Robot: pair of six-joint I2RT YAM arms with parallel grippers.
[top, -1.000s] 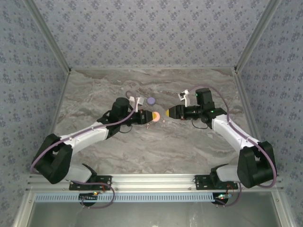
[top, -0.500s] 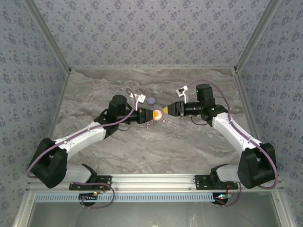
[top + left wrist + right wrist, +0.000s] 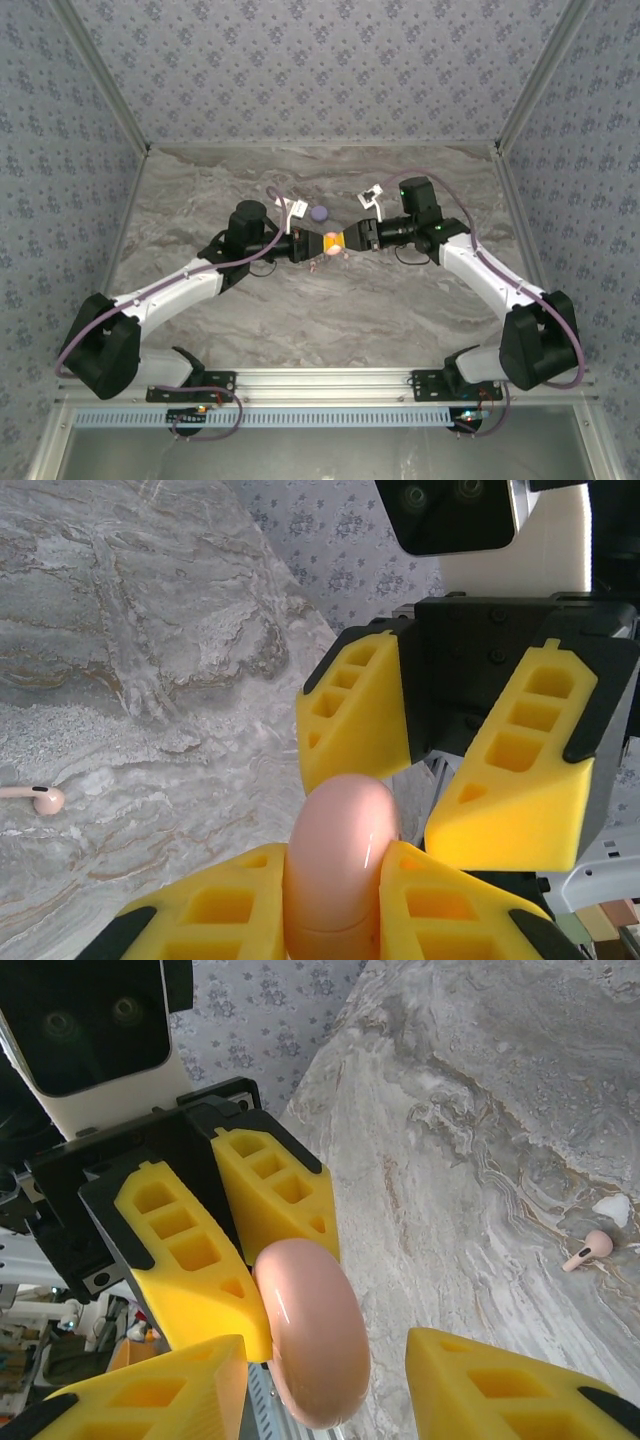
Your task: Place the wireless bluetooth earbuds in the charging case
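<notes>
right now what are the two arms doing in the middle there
The left gripper is shut on a round pink charging case, which looks closed. The right gripper faces it with its fingers open on either side of the case, not clamped on it. A pink earbud lies loose on the marble table, not yet in the case. A lilac case sits just behind the grippers.

Glossy pink plastic case, matt yellow tool pads, table — marble-look
</notes>
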